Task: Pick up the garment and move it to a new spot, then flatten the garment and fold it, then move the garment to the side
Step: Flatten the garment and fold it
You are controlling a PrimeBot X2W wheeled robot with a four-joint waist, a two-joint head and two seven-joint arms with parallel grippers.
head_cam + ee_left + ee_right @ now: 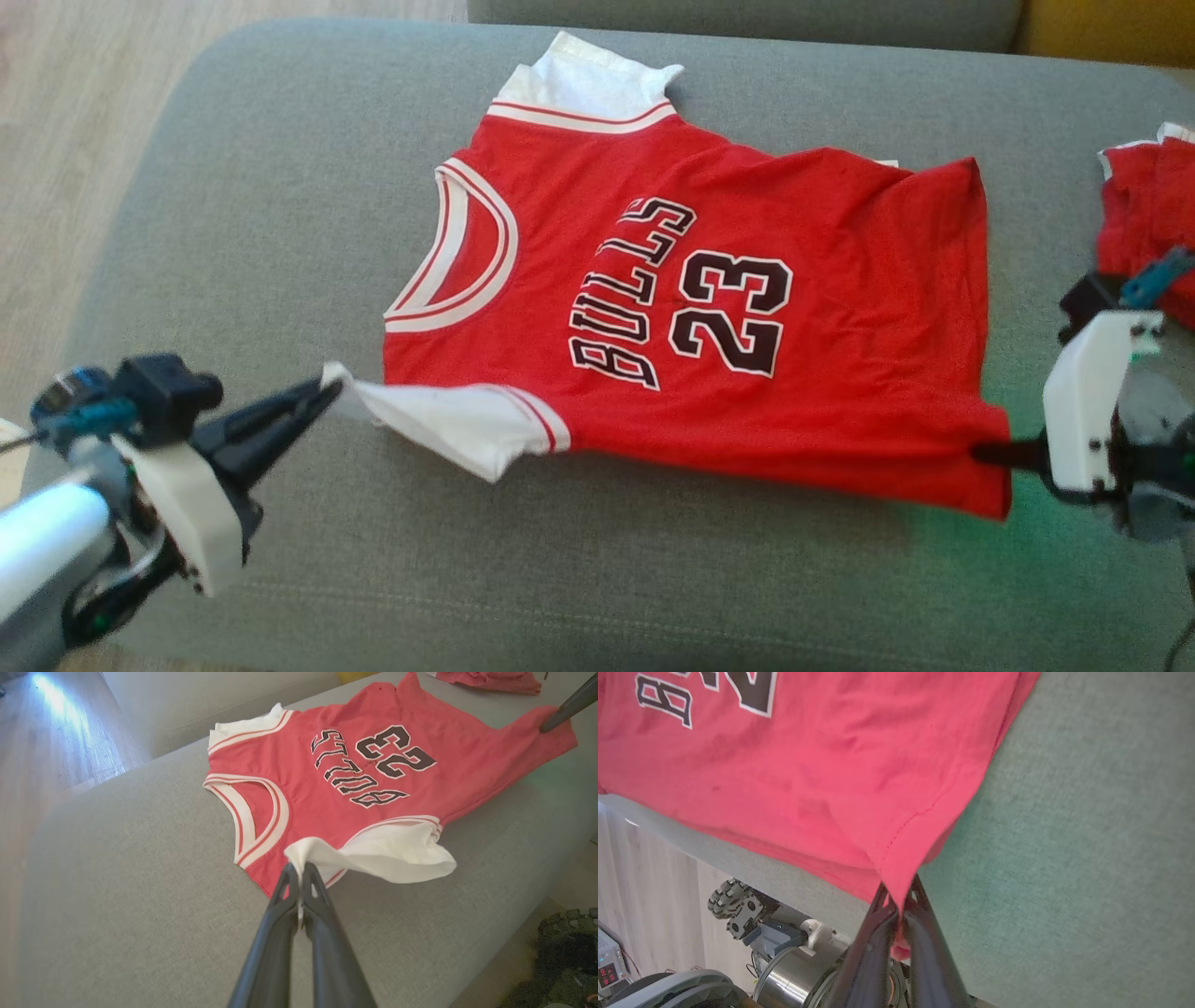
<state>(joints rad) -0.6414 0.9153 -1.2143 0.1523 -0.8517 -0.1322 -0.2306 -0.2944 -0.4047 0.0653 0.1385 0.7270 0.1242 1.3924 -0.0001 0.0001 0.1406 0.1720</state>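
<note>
The garment [691, 317] is a red jersey with white sleeves, white trim and "BULLS 23" in black, spread face up on a grey cushion [280, 233]. My left gripper [329, 385] is shut on the tip of the near white sleeve [397, 851], which is pulled out to the left. My right gripper [980, 455] is shut on the near hem corner at the right. In the left wrist view the left gripper [299, 870] pinches white cloth. In the right wrist view the right gripper [899, 893] pinches the red hem [920, 812]. The near edge hangs stretched between both grippers.
Another red garment [1144, 219] lies bunched at the cushion's right end. Wooden floor [56, 140] runs along the left. The sofa's back cushion [747, 14] rises beyond the jersey. The robot's own base [784, 952] stands below the cushion's front edge.
</note>
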